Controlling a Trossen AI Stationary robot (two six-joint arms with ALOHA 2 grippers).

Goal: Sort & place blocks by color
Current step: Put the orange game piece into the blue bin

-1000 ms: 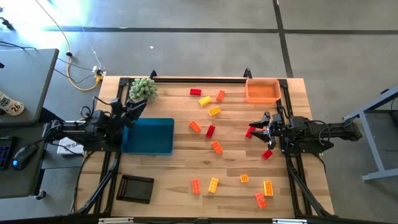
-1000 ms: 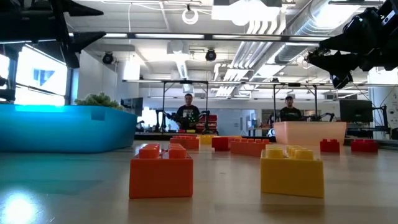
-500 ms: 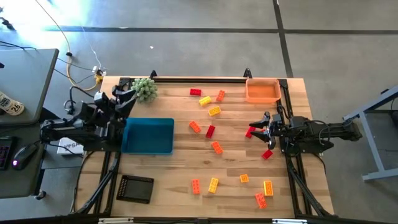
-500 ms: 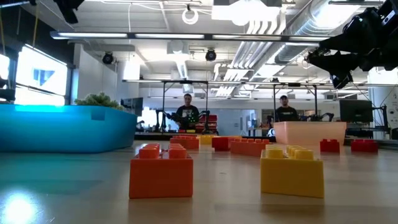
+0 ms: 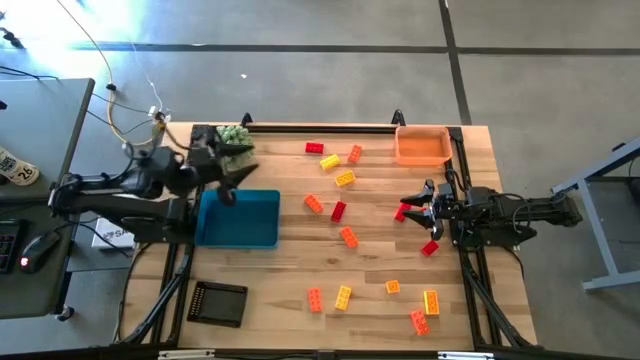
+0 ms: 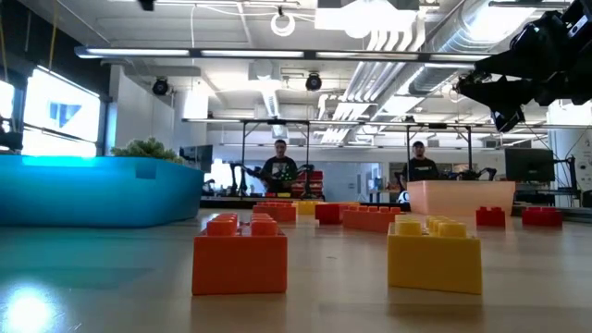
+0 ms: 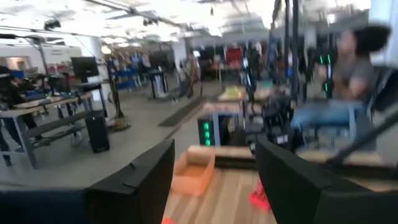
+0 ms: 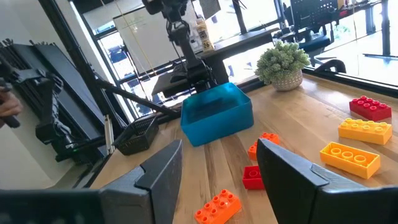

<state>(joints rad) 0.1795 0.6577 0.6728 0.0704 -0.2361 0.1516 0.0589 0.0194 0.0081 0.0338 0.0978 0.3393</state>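
Blocks [image 5: 344, 178] are scattered mid-table in the high view, between blue tray [image 5: 240, 218] and orange tray [image 5: 421, 147]. Left gripper [image 5: 236, 172], open and empty, has swung over the blue tray's corner beside the plant [image 5: 232, 134]. Right gripper [image 5: 407, 209], half open and empty, is unchanged. In the low view, orange [image 6: 240, 252] and yellow [image 6: 435, 251] blocks are nearest. The right wrist view shows its fingers [image 8: 163, 171] apart.

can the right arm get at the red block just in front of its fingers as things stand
Probably yes. The right gripper hovers with fingers apart well above the red block, nothing stands between them, and the nearest other blocks lie clear of it.
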